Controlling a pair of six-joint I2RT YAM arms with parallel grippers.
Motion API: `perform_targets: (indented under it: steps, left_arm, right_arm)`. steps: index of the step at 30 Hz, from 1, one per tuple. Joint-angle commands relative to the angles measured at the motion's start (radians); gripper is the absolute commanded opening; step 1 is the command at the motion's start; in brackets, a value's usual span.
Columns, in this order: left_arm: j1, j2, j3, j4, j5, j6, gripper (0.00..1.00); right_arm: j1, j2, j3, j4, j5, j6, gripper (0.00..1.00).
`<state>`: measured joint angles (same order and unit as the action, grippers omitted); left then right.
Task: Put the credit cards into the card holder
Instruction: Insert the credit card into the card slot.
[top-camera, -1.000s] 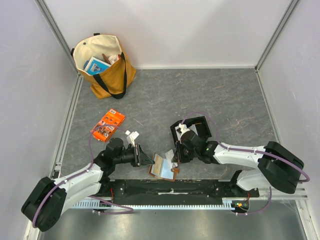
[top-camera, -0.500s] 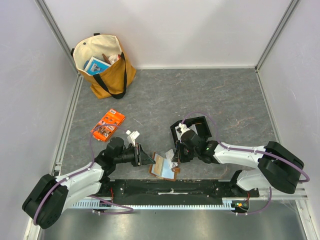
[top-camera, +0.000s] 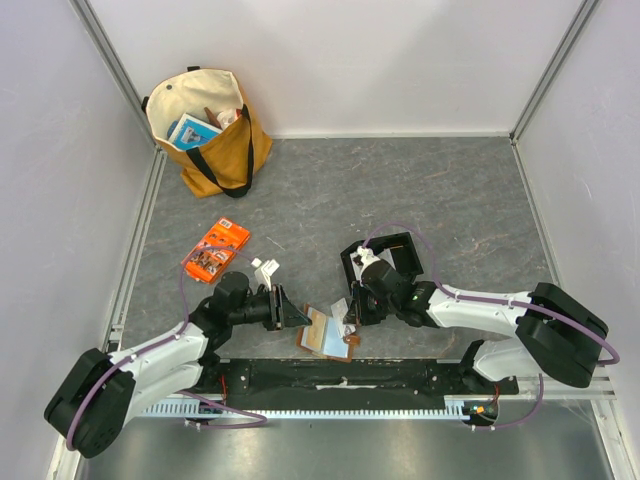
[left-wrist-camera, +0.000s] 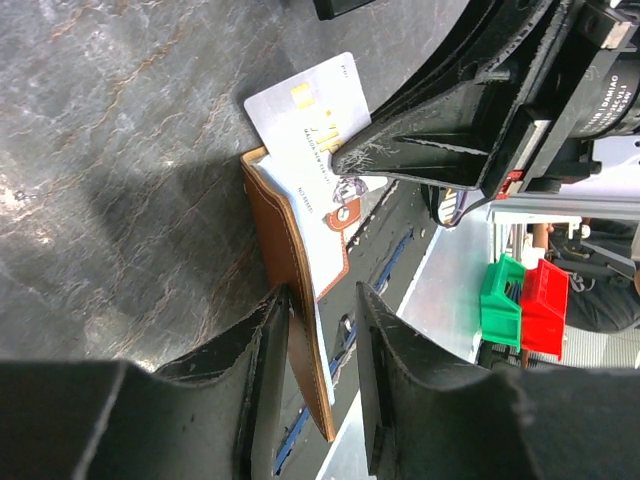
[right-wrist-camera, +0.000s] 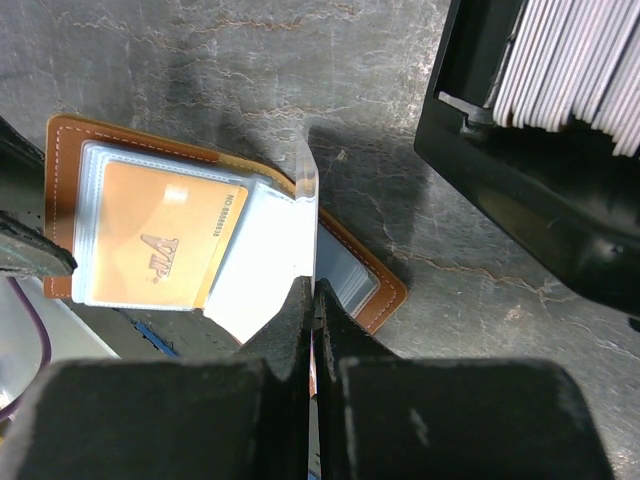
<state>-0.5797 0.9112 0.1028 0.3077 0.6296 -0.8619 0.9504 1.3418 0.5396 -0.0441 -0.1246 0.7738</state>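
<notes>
- Brown card holder (top-camera: 325, 335) is lying open, left pincer (left-wrist-camera: 322, 298) spread astride its cover.
- Right pincer (right-wrist-camera: 312, 290) is pinching one card (left-wrist-camera: 305, 110) over it; many cards (right-wrist-camera: 570, 60) are waiting.

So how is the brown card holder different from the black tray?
The card holder is brown; the tray is black. The card holder lies open and flat; the tray is a walled box. The card holder shows one orange card in a clear pocket; the tray holds many pale cards standing on edge. Both hold cards.
</notes>
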Motion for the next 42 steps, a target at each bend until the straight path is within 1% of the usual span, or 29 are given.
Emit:
perform_targets:
  steps: [1,3,7,10,11,12,16,17,18,21,24,32,37,40,42]
  left_arm:
    - [-0.002,0.009,0.029,-0.025,-0.031,0.029,0.39]
    - [0.000,0.015,0.028,-0.022,-0.030,0.032,0.39]
    - [-0.002,0.021,0.032,-0.022,-0.025,0.038,0.34]
    - [-0.002,0.023,0.034,-0.021,-0.018,0.041,0.27]
    - [-0.003,0.020,0.032,-0.018,-0.018,0.040,0.20]
    - [-0.005,0.018,0.029,-0.010,-0.013,0.038,0.16]
    - [-0.003,0.029,0.029,0.013,-0.001,0.037,0.07]
    - [-0.005,0.035,0.026,0.033,0.013,0.034,0.03]
    - [-0.003,0.041,0.025,0.053,0.028,0.029,0.02]
    - [-0.005,0.052,0.006,0.151,0.076,-0.005,0.02]
    - [-0.003,0.052,0.006,0.197,0.096,-0.026,0.03]
    - [-0.014,0.110,0.012,0.252,0.130,-0.040,0.16]
    - [-0.045,0.167,0.018,0.304,0.133,-0.049,0.21]
    - [-0.065,0.196,0.029,0.304,0.113,-0.049,0.13]
    - [-0.075,0.218,0.035,0.301,0.098,-0.049,0.05]
  right_arm:
    - [-0.004,0.002,-0.009,-0.079,0.062,-0.028,0.00]
    - [-0.004,0.002,-0.012,-0.079,0.062,-0.027,0.00]
    - [-0.004,-0.001,-0.012,-0.077,0.063,-0.025,0.00]
    - [-0.004,0.002,-0.012,-0.077,0.065,-0.027,0.00]
    - [-0.004,0.002,-0.012,-0.079,0.063,-0.027,0.00]
    - [-0.004,0.002,-0.012,-0.076,0.063,-0.028,0.00]
    - [-0.004,0.002,-0.012,-0.079,0.066,-0.027,0.00]
    - [-0.004,0.000,-0.012,-0.077,0.068,-0.025,0.00]
    - [-0.004,-0.001,-0.012,-0.077,0.071,-0.027,0.00]
    - [-0.005,0.000,-0.006,-0.079,0.072,-0.028,0.00]
    - [-0.009,0.008,0.002,-0.082,0.071,-0.031,0.00]
    - [-0.009,0.019,0.007,-0.082,0.063,-0.036,0.00]
    - [-0.009,0.014,-0.001,-0.080,0.063,-0.031,0.00]
    - [-0.009,0.007,-0.003,-0.080,0.063,-0.028,0.00]
    - [-0.009,0.002,-0.004,-0.080,0.065,-0.028,0.00]
